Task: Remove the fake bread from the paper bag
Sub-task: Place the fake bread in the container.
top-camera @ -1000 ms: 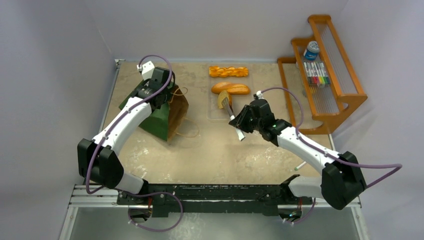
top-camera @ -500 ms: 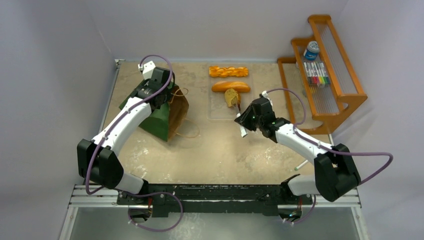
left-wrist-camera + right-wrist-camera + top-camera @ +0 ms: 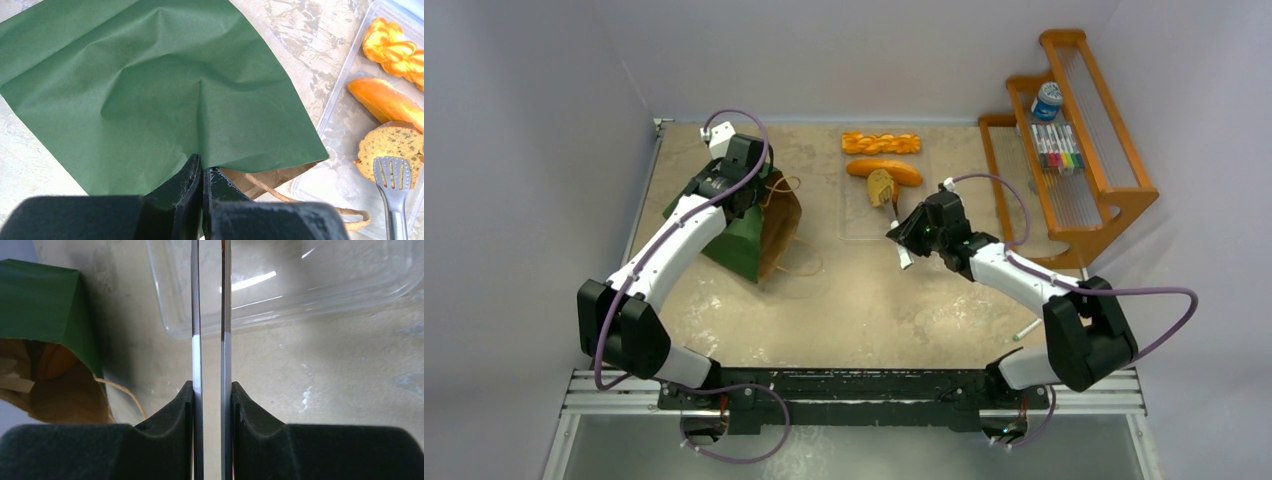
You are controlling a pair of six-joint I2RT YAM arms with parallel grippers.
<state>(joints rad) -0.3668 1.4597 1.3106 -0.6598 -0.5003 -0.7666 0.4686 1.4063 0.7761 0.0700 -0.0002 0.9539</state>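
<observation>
Left pincer (image 3: 201, 200) is clenched on the creased edge of the paper bag (image 3: 150, 90). The bag is matte dark green outside and brown kraft inside, with thin cord handles. It lies on the table (image 3: 854, 300) left of the clear plastic tray (image 3: 300, 300), near it but apart. Right pincer (image 3: 212, 405) grasps the tongs (image 3: 392, 175) by both flat metal arms, just on the near side of the tray. The fake bread is in the tray: a glossy orange braided stick (image 3: 395, 47) at the far end, then a smooth oblong loaf (image 3: 382, 100), then a round porous brown slice (image 3: 390, 147) against the loaf. The slotted tong tip meets the slice's near edge; I cannot tell if it pinches it.
</observation>
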